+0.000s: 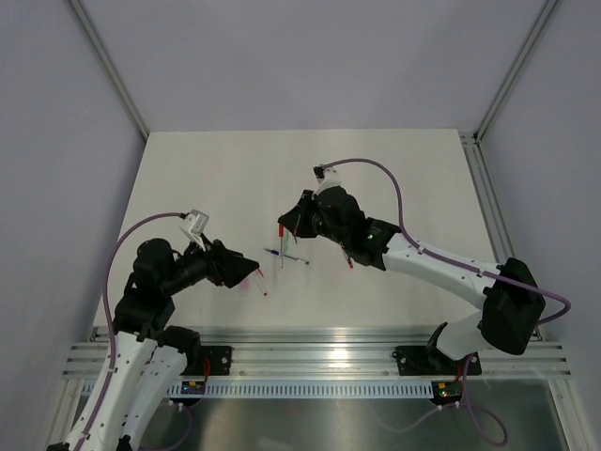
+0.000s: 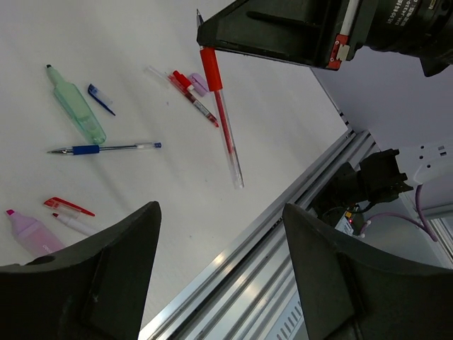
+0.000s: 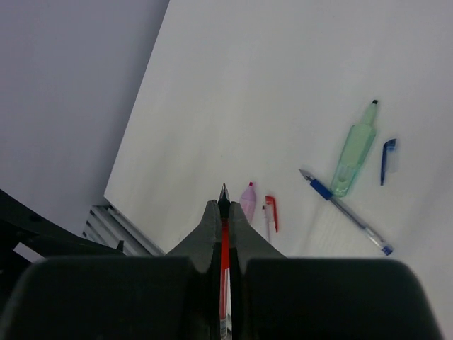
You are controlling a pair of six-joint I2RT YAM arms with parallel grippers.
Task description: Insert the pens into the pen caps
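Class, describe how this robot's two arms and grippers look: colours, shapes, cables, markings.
The left arm and right arm have white links and black joints. The left gripper and right gripper are black, each tapering to two wedge-shaped fingers. A purple cable loops along each arm, reaching a white wrist camera.

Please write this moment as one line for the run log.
right tool: shut on red pen | left tool: open, empty | red cap: on table, not fitted

left end effector (image 2: pixel 221 209) gapes apart; right end effector (image 3: pixel 224 205) pinched closed.
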